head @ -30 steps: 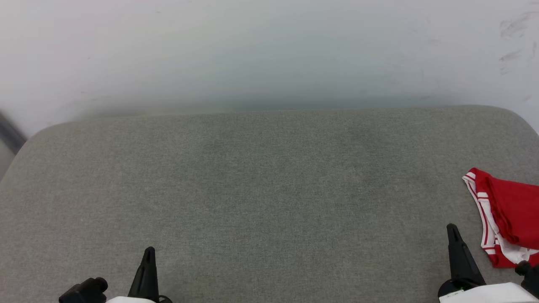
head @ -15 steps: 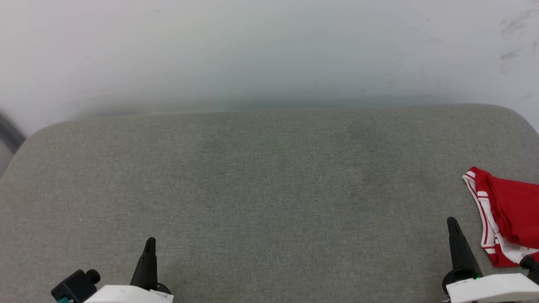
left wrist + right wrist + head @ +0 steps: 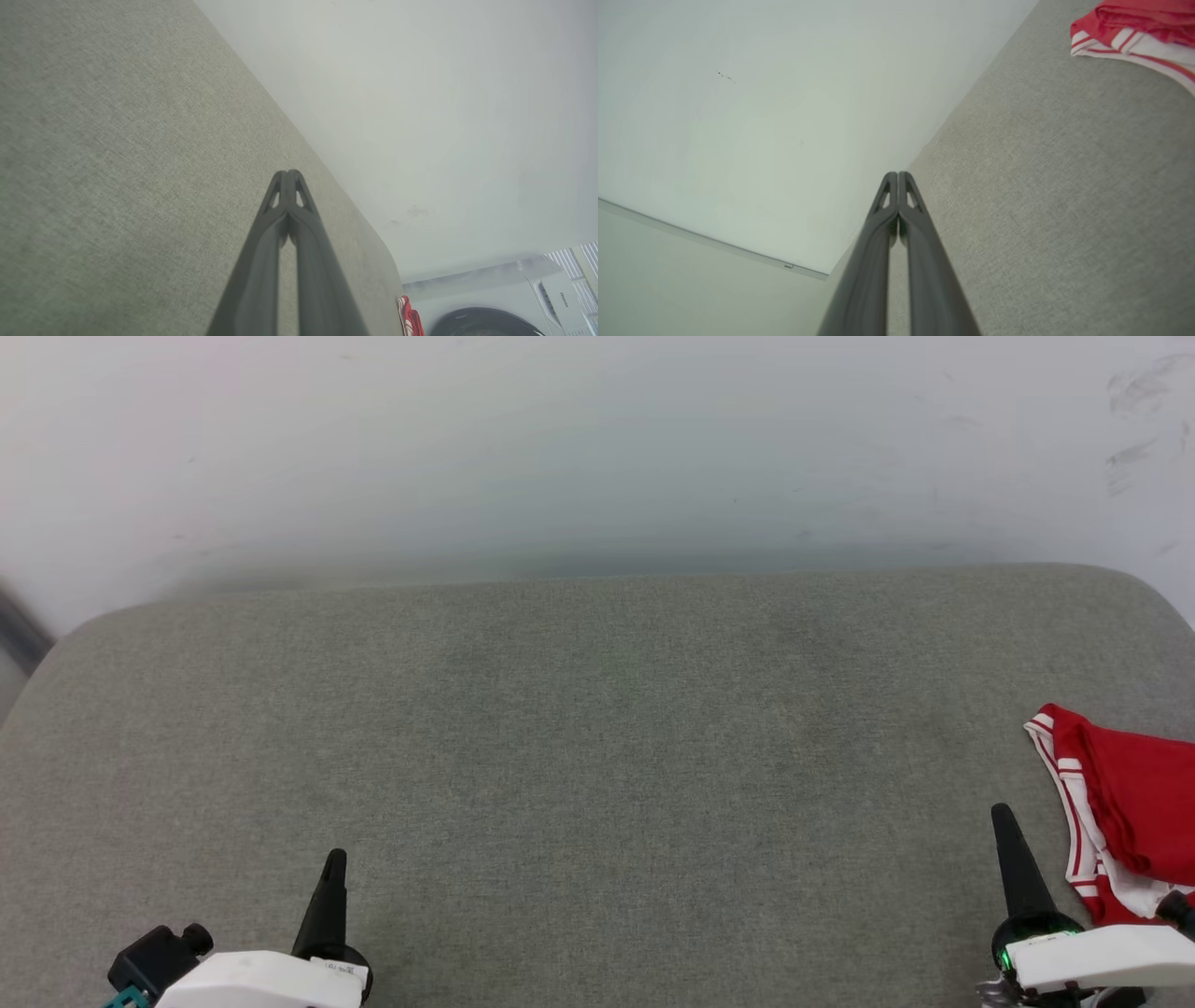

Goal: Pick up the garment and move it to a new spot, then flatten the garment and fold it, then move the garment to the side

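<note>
A broad grey fabric pad [image 3: 597, 756] with rounded corners stretches out below a plain white wall [image 3: 597, 448], which carries a few faint dark scuff marks [image 3: 1134, 392] toward the upper right of the head view. The garment [image 3: 1134, 803], red cloth edged with white-and-red striped trim, lies folded on the pad's far right side, partly cut off by the edge of that view. The right gripper [image 3: 1002, 814] sits low at the lower right with its tip pointing up the view. It is just left of the garment, and a strip of bare grey shows between the tip and the striped trim. A small green light [image 3: 1006, 957] glows at the base of this gripper, on its white wrist housing. The left gripper [image 3: 336, 857] sits at the lower left over open fabric, well apart from the garment. Both grippers are clenched and grasp nothing. In the left wrist view the two dark fingers [image 3: 261, 261] press together at their tips above the pad, and in the right wrist view the pair meets the same way. Past the pad's far end, the left wrist view takes in a white washing machine [image 3: 490, 303] with a dark round door, and the garment appears beside it as a sliver of red and white on the pad's edge. In the right wrist view the garment lies at the upper right corner, resting on the grey fabric.
</note>
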{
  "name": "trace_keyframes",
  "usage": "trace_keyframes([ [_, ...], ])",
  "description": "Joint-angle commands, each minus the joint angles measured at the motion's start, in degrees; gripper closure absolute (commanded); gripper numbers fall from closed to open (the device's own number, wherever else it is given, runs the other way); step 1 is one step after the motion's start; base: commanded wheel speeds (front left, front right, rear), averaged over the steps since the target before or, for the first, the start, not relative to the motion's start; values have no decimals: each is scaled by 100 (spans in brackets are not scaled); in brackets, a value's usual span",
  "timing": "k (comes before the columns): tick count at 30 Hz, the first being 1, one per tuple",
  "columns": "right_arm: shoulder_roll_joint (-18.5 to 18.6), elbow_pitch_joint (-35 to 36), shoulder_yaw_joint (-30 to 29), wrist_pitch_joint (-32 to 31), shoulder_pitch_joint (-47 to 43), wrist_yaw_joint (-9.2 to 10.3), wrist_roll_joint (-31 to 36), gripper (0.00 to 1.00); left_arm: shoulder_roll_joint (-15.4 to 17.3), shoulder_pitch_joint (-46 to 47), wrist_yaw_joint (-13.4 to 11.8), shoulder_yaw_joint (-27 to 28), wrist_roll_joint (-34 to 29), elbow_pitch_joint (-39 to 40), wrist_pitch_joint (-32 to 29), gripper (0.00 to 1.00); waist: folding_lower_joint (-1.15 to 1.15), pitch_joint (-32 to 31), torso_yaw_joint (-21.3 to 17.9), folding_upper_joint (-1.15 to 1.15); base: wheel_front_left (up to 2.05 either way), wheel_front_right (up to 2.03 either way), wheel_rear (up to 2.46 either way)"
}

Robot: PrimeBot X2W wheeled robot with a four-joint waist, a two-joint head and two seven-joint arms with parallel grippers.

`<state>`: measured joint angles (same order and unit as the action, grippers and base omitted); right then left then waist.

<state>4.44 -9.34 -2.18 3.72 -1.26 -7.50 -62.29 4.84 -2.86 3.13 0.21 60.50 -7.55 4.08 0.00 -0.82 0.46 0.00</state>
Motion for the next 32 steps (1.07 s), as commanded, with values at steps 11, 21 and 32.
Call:
trace_keyframes([
  [11,47,-73,-47,-185,259,1,-750,100,38,300,121,91,796,-116,-189,100,0,17,-8,0,0,0,0],
  [21,42,-155,-82,-330,375,1,-1297,100,33,428,203,149,1378,-239,-340,100,0,32,-15,0,0,0,0],
  [32,31,-246,-125,-483,495,0,-1837,100,23,585,266,213,1958,-349,-490,100,0,49,-23,0,0,0,0],
])
